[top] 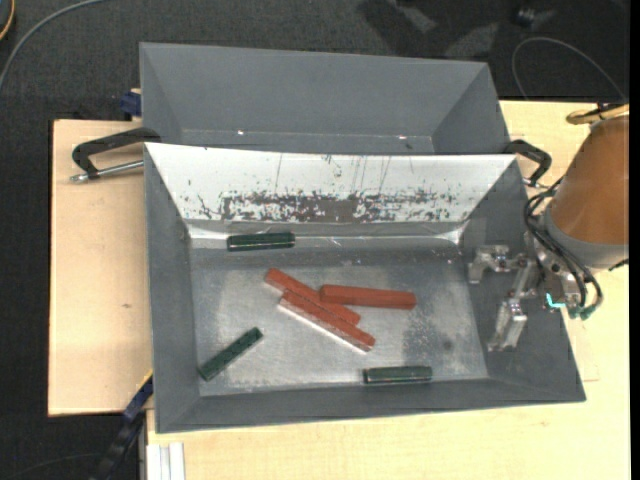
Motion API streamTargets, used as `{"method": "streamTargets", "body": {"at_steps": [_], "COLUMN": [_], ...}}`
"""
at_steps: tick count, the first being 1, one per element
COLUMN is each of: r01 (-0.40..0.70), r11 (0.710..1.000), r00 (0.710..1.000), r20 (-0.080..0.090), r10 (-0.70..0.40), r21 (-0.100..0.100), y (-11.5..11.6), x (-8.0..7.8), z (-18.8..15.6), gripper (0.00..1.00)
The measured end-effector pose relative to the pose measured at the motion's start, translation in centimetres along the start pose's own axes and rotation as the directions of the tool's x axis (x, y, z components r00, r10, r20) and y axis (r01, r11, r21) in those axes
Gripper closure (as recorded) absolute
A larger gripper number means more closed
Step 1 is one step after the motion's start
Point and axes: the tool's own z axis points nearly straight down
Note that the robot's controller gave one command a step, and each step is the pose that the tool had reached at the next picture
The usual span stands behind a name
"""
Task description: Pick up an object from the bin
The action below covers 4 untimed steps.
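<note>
My gripper (496,300) hangs over the bin's right slope, to the right of everything on the floor. Its metal fingers (506,330) stand apart with nothing between them, so it is open. The nearest thing is a dark green bar (397,374) lying flat by the front wall, to the gripper's lower left. Further left, in the middle of the floor, three red bars lie together: one (367,296) points right, one (310,292) slants beside it, and a paler one (330,326) lies along their front.
Another dark green bar (260,239) rests against the back wall at the left. A third dark green bar (230,354) lies slanted in the front left corner. The arm with its orange cover comes in from the right, above the bin's rim.
</note>
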Motion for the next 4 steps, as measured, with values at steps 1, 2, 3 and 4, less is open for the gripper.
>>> {"method": "streamTargets", "body": {"at_steps": [1,2,3,4], "r01": [0.031,-0.077,-0.077,-0.029], "r11": [1.000,0.997,0.997,1.000], "r00": [1.000,0.997,0.997,0.999], "r20": [0.002,0.013,0.011,0.022], "r10": [-0.031,0.077,0.077,0.029], "r21": [-0.004,0.000,0.001,0.003], "y": [7.6,8.0,8.0,6.3], "x": [-3.4,-7.1,-7.0,-7.5], "z": [6.7,8.8,8.7,-8.6], "gripper": [0.00,0.00,1.00,1.00]}}
